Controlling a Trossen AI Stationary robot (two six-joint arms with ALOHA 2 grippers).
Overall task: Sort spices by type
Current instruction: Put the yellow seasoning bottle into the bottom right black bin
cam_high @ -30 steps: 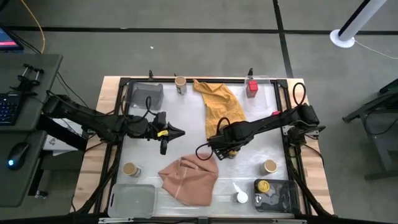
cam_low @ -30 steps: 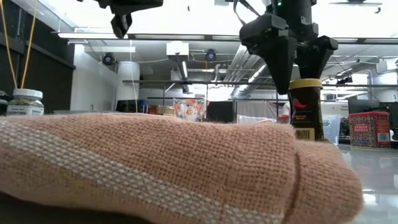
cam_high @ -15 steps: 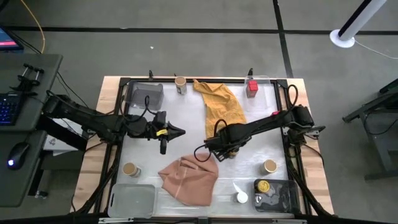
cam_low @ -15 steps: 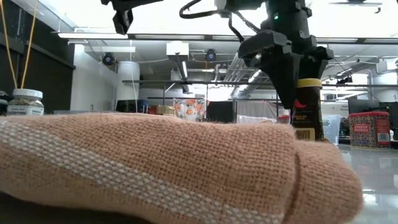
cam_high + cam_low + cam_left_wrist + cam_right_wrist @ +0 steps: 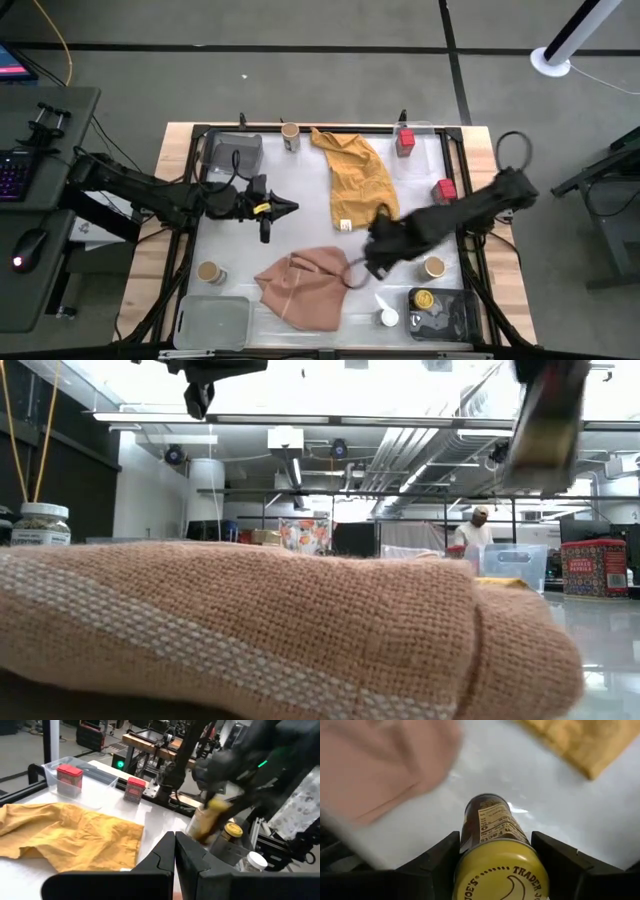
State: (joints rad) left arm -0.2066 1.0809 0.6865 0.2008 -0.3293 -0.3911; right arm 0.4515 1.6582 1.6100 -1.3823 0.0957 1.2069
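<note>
The right arm has swung toward the near right since a second ago, and the jar it reached for has left the table with it. The right pincer (image 5: 495, 857) is closed on a yellow-lidded jar (image 5: 495, 855), one finger on each side just under the lid. The jar hangs clear above the white table (image 5: 300, 200), between the pink cloth (image 5: 303, 285) and the grey tray (image 5: 455, 318) in the near right corner.

Another yellow-lidded jar (image 5: 424, 299) sits in that tray, so this one likely goes beside it. To do it well, keep the jar upright, keep it high over the tan-lidded jar (image 5: 434, 267), and let go only once it stands flat.

The right arm (image 5: 470, 208) stretches high from the right edge, slanting toward the near side. The left pincer (image 5: 290, 208) is shut and empty, waiting above the left middle.
</note>
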